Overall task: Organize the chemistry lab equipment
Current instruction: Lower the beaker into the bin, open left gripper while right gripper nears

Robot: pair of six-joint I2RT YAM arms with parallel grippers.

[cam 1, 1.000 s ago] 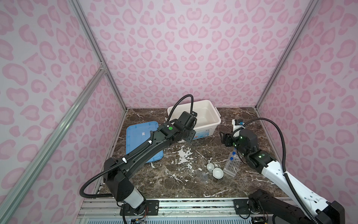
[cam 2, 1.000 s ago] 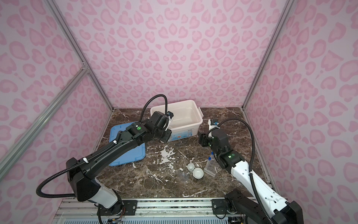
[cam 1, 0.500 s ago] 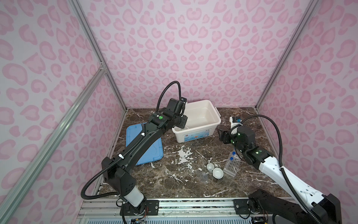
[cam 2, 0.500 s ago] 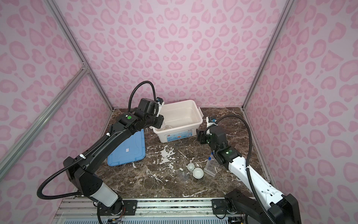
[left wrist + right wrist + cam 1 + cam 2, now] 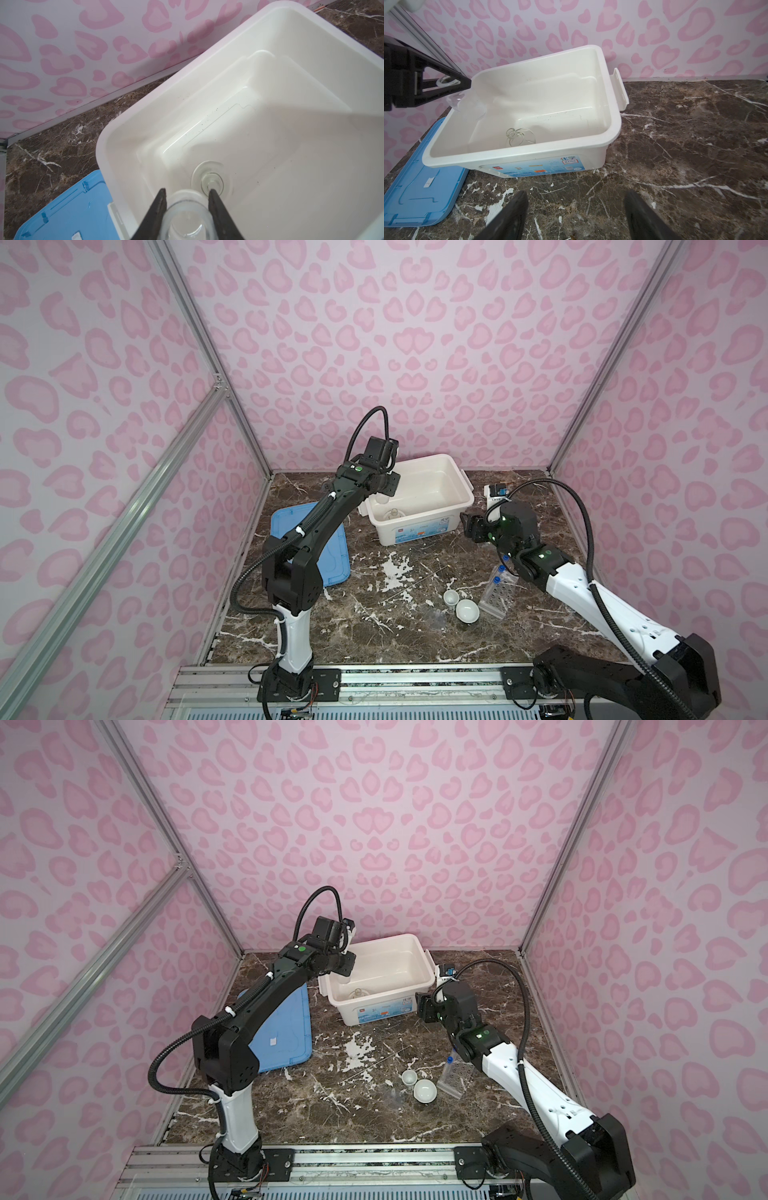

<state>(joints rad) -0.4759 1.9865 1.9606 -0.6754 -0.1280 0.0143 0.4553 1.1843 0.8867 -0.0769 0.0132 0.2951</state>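
Note:
My left gripper (image 5: 187,192) is shut on a clear glass flask (image 5: 187,218), which hangs over the left corner of the white box (image 5: 419,526). A second clear flask (image 5: 519,137) rests on the box floor close beneath. From the right wrist view, the held flask (image 5: 452,91) shows at the box's rim. My right gripper (image 5: 467,524) stands open and empty above the table, just right of the box front. Two white dishes (image 5: 451,597) (image 5: 467,610) and the clear tube rack (image 5: 496,593) with blue-capped tubes (image 5: 500,569) sit front right in both top views.
A flat blue lid (image 5: 332,556) lies left of the box, partly under my left arm. A small white and blue item (image 5: 496,491) stands at the back right. Pink patterned walls close in the dark marble table (image 5: 374,639) on three sides.
My left gripper has carried the flask from the box's front side back over its left corner. The right gripper has edged slightly toward the box.

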